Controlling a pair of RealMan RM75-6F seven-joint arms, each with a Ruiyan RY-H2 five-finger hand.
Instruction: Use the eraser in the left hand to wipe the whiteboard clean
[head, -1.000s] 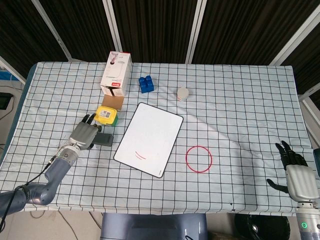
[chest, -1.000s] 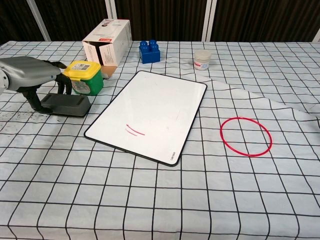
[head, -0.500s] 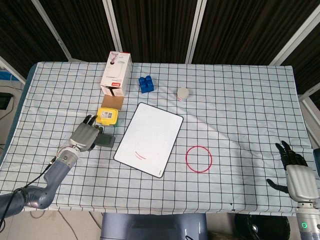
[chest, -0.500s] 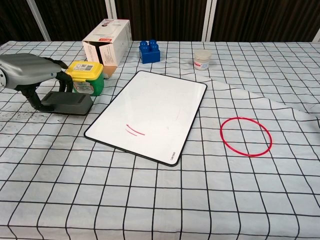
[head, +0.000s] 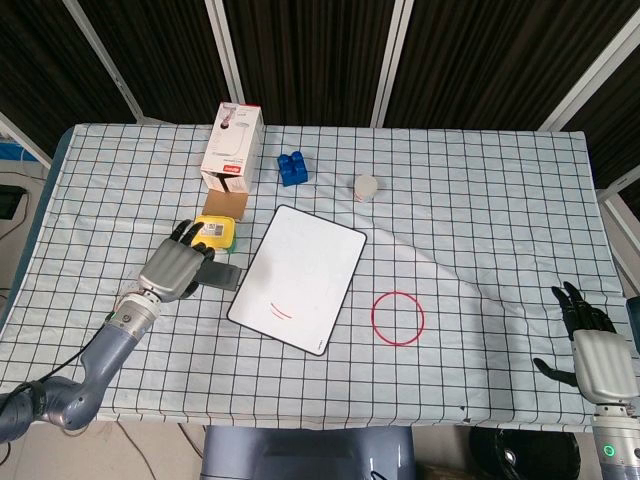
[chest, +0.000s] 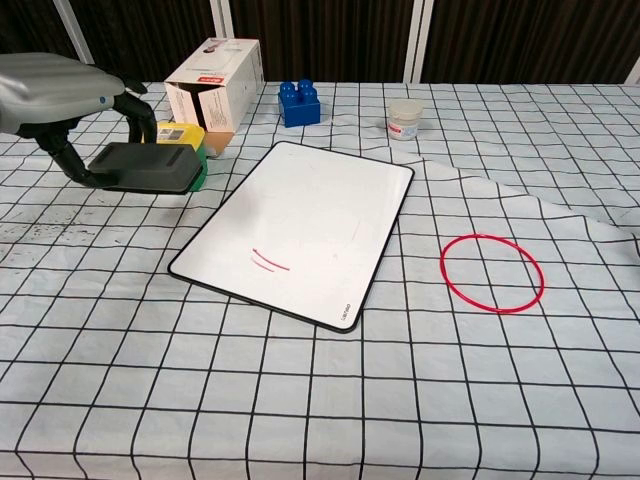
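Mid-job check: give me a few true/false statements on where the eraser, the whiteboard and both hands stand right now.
1. The left hand holds the eraser. True.
2. The eraser is touching the whiteboard. False: it is still off to the board's side.
3. The whiteboard is already clean. False: red marks remain near its lower edge.
4. The right hand holds nothing. True.
5. The red ring lies on the whiteboard. False: it lies on the cloth beside it.

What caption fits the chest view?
Left hand holds the eraser lifted, left of the whiteboard with red marks.
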